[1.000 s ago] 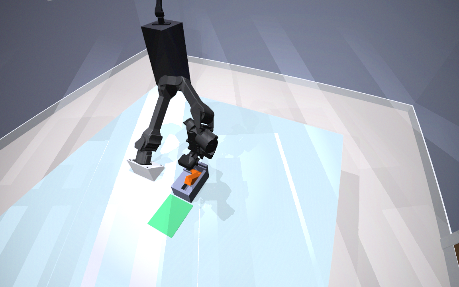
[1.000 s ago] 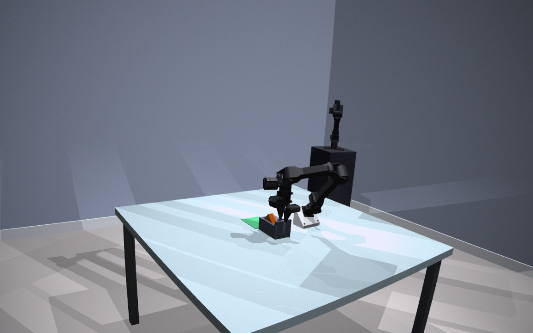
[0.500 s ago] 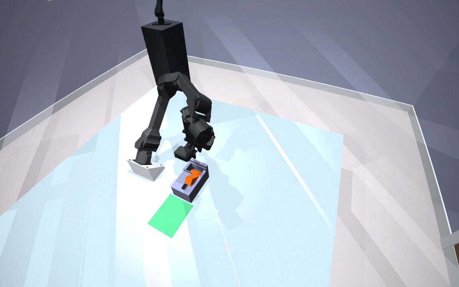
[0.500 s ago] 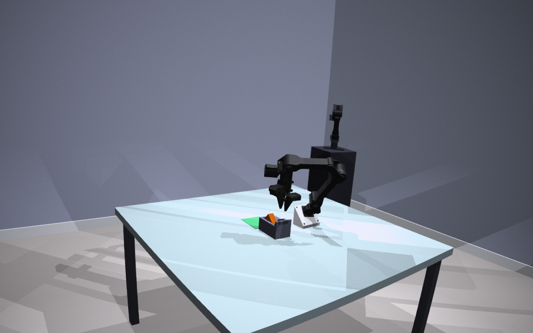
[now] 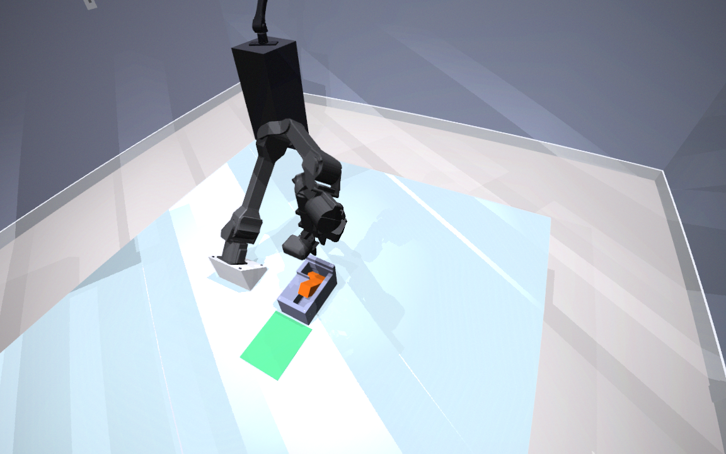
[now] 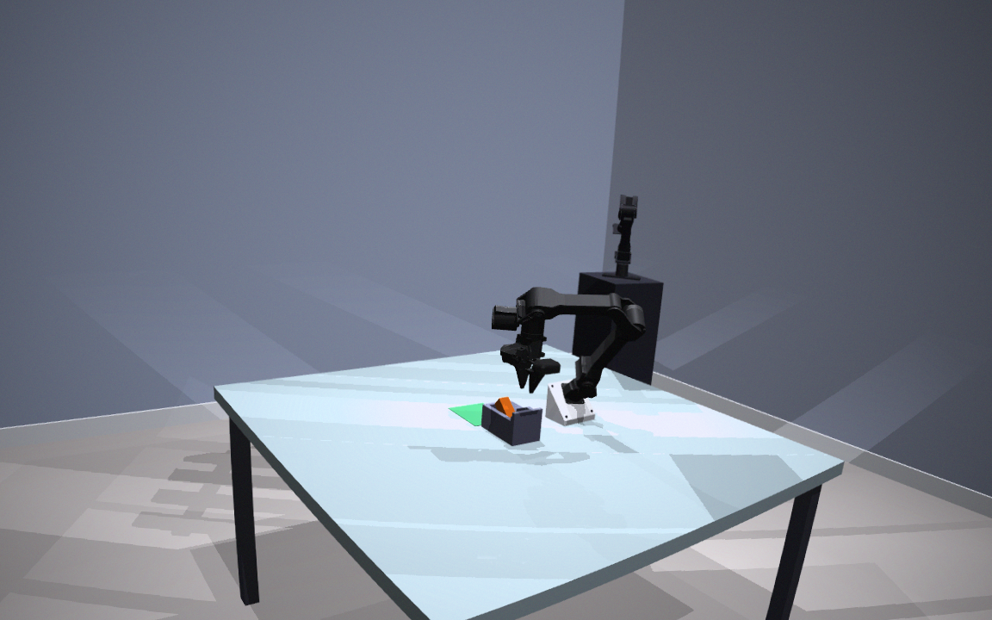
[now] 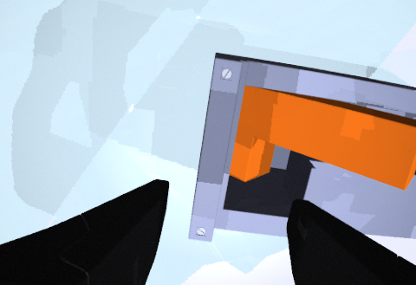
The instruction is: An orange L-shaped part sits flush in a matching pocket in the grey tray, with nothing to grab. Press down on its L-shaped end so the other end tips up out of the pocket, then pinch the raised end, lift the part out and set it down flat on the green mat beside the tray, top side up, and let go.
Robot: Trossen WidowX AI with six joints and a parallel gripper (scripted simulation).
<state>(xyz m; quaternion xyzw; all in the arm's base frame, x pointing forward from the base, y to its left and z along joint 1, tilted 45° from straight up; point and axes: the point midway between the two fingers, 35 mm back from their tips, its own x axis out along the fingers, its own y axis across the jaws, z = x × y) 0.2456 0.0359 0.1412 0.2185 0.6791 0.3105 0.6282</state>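
Observation:
The orange L-shaped part [image 5: 310, 284] [image 6: 504, 406] [image 7: 341, 135] is tipped in the pocket of the grey tray [image 5: 298, 309] [image 6: 518, 433] [image 7: 210, 152]. Its L-shaped end dips down at the tray end nearer the arm, and its other end stands up above the rim toward the mat. The green mat [image 5: 275, 345] [image 6: 468, 413] lies flat just beyond the tray. My gripper [image 5: 299, 244] [image 6: 531, 382] [image 7: 229, 204] hangs a little above the tray's arm-side end, apart from the part. Its fingers are spread, with nothing between them.
The arm's white base [image 5: 239, 272] [image 6: 570, 408] stands close beside the tray. A black pedestal [image 5: 270, 84] [image 6: 619, 324] with a camera post stands behind the table. Tall grey walls edge the floor around it.

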